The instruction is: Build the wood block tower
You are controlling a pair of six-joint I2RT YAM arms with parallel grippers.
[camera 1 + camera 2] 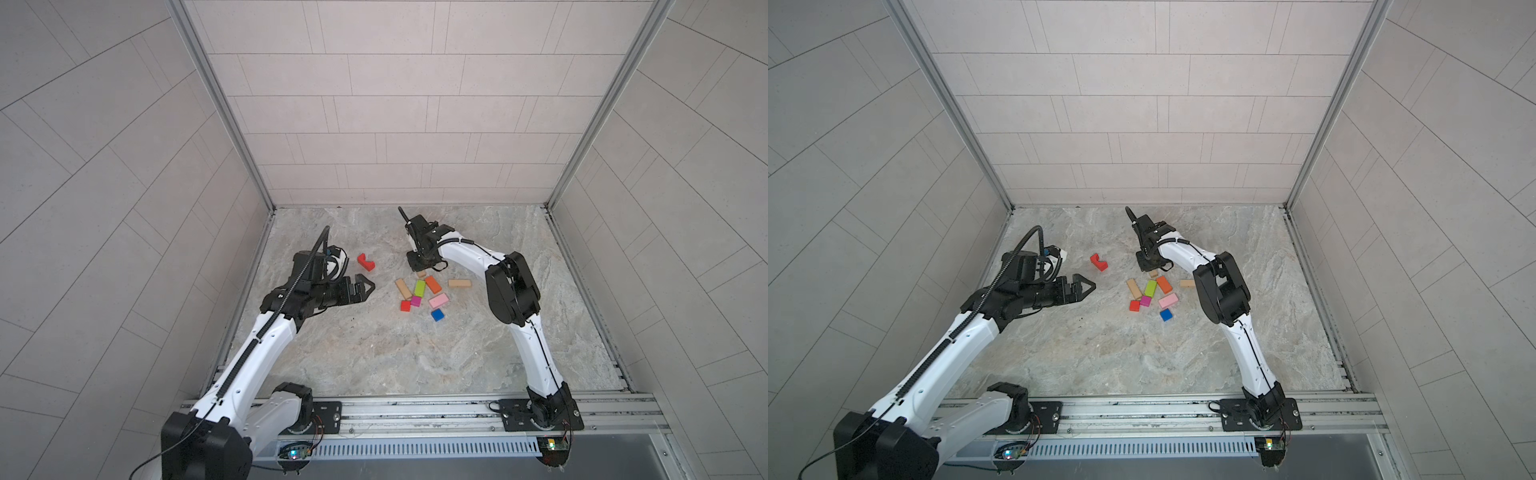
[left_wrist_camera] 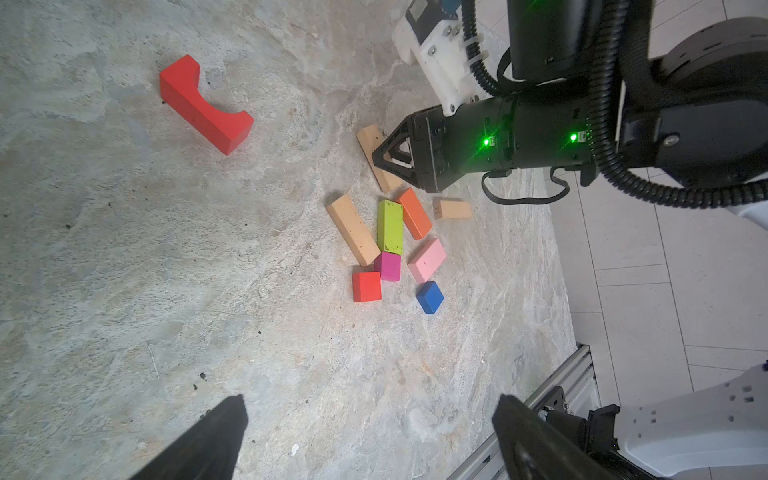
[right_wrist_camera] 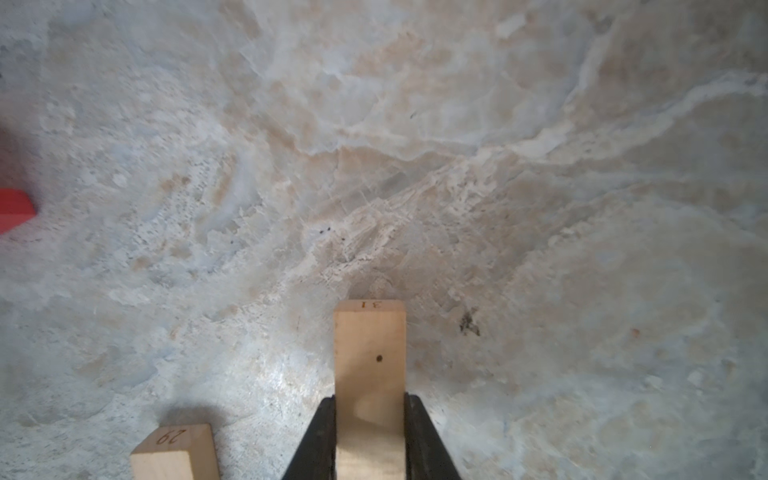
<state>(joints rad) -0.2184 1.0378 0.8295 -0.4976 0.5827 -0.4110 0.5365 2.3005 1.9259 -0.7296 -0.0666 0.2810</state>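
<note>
Blocks of plain and painted wood (image 1: pixel 419 287) all lie flat and unstacked for us, clustered mid-table on the marbled grey tabletop (image 1: pixel 374 353) between the arms, with the red notched wooden piece (image 1: pixel 365 262) off to their left. Our right gripper (image 3: pixel 370 399) is clamped tight on a plain tan wooden bar (image 3: pixel 369 345) at the cluster's far edge, while our left gripper (image 2: pixel 372 402) hangs wide open, empty.

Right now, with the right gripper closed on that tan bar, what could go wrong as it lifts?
The right gripper clamps the tan bar with much of it jutting beyond the grip, so it may swing or slip. The orange oblong and a second tan bar lie close by and could get knocked.
</note>
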